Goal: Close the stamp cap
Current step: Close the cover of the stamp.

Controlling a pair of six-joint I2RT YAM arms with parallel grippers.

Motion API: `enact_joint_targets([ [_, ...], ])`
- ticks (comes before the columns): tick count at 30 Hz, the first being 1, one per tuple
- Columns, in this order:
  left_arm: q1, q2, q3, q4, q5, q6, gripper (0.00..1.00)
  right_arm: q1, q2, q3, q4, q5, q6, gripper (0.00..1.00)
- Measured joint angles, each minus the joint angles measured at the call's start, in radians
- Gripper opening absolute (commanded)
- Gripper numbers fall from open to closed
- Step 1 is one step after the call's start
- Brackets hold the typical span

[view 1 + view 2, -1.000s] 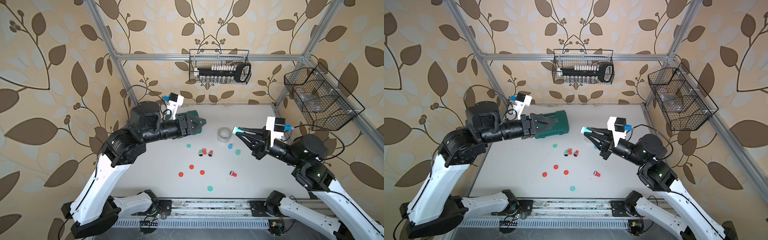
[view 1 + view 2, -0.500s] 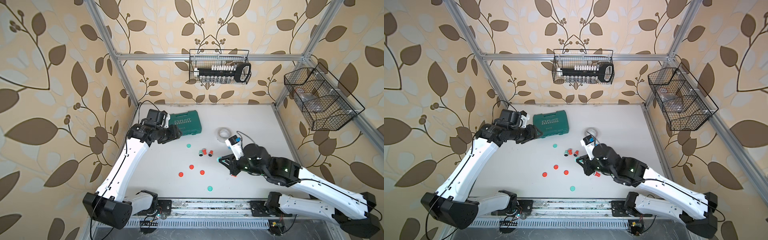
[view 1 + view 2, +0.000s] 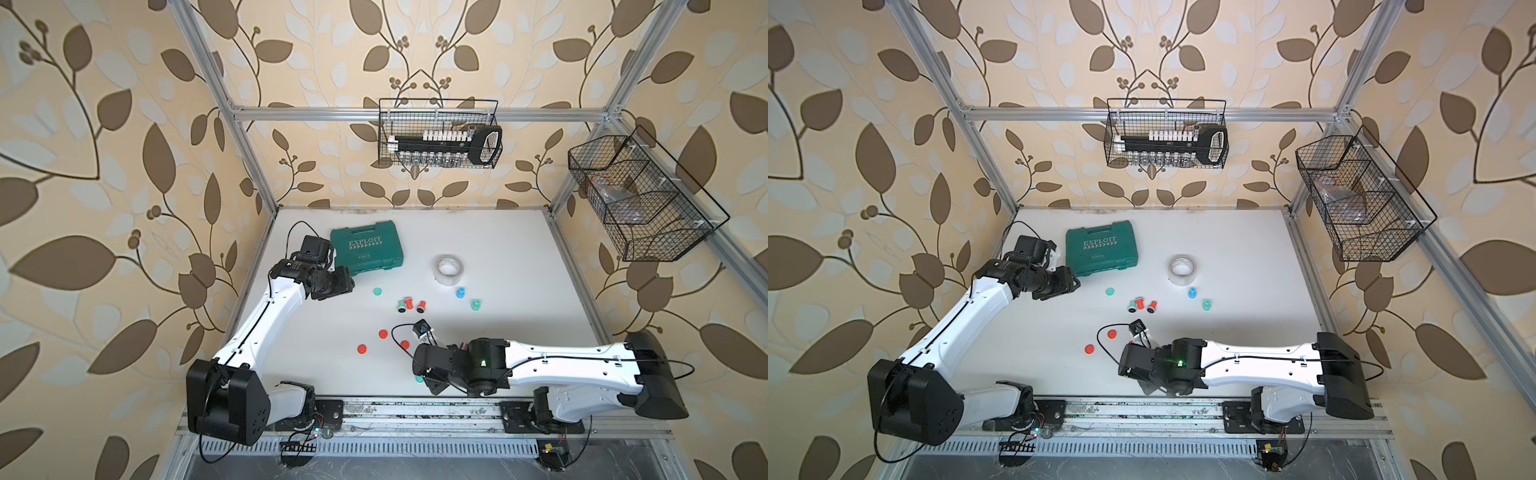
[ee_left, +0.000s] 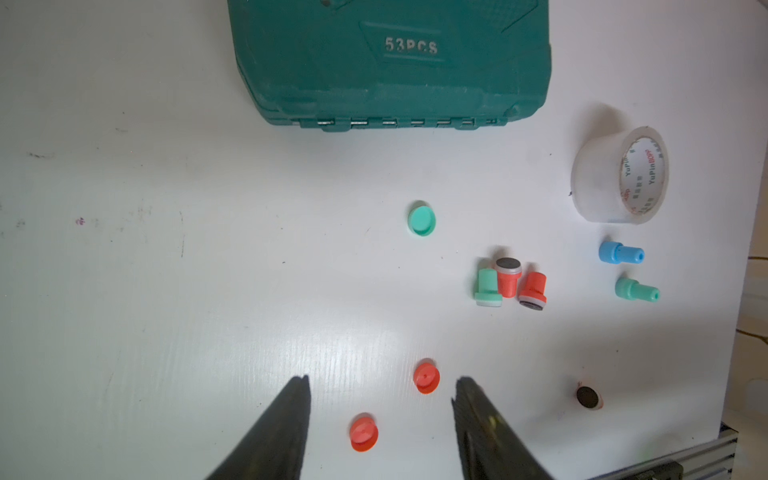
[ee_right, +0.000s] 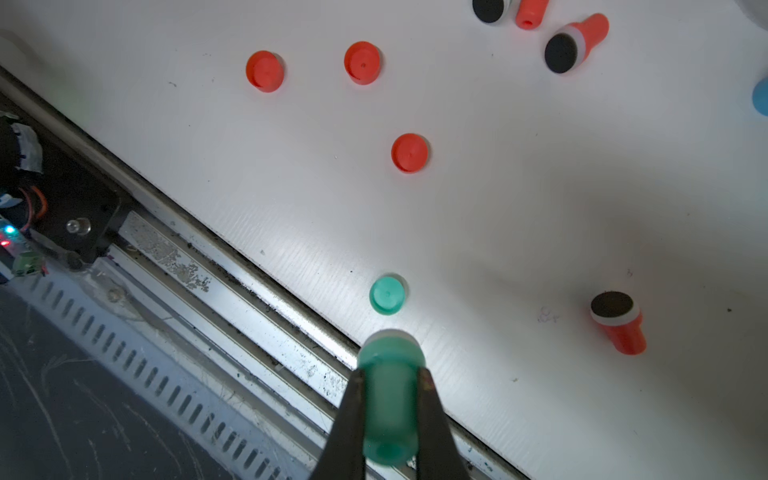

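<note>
My right gripper [image 5: 390,374] is shut on a green stamp [image 5: 388,415], gripping its barrel with the pad end pointing down at the table. A loose green cap [image 5: 387,295] lies just beyond that end, near the table's front edge, apart from the stamp. In a top view the cap [image 3: 419,379] peeks out beside the right wrist, which hides the gripper. My left gripper [image 4: 382,384] [image 3: 347,284] hangs open above two red caps [image 4: 427,376] and holds nothing. In both top views it sits by the green case.
A green tool case [image 3: 367,248] and a tape roll [image 3: 449,269] lie at the back. Mid-table are three uncapped stamps in a cluster [image 3: 409,304], a blue stamp [image 3: 460,292], a green stamp [image 3: 476,304], another green cap [image 3: 377,291] and red caps [image 3: 383,333]. A red stamp [image 5: 619,322] lies close to the right gripper.
Both arms have come down from a raised pose. The right one carried the green stamp to the front edge, over the green cap. The left one drew back beside the case.
</note>
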Motion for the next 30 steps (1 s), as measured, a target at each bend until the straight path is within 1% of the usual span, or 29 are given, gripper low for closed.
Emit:
enact_joint_targets([
  [8, 0.005, 0.019, -0.002, 0.016, -0.025, 0.012, 0.58, 0.0, 0.12, 0.042, -0.003, -0.024, 0.051, 0.0],
  [18, 0.005, 0.019, -0.002, 0.017, -0.044, 0.016, 0.58, 0.0, 0.26, 0.092, -0.006, -0.091, 0.051, 0.0],
  [30, 0.005, 0.019, -0.002, 0.017, -0.048, 0.019, 0.58, -0.043, 0.283, 0.091, 0.012, -0.152, 0.038, 0.0],
])
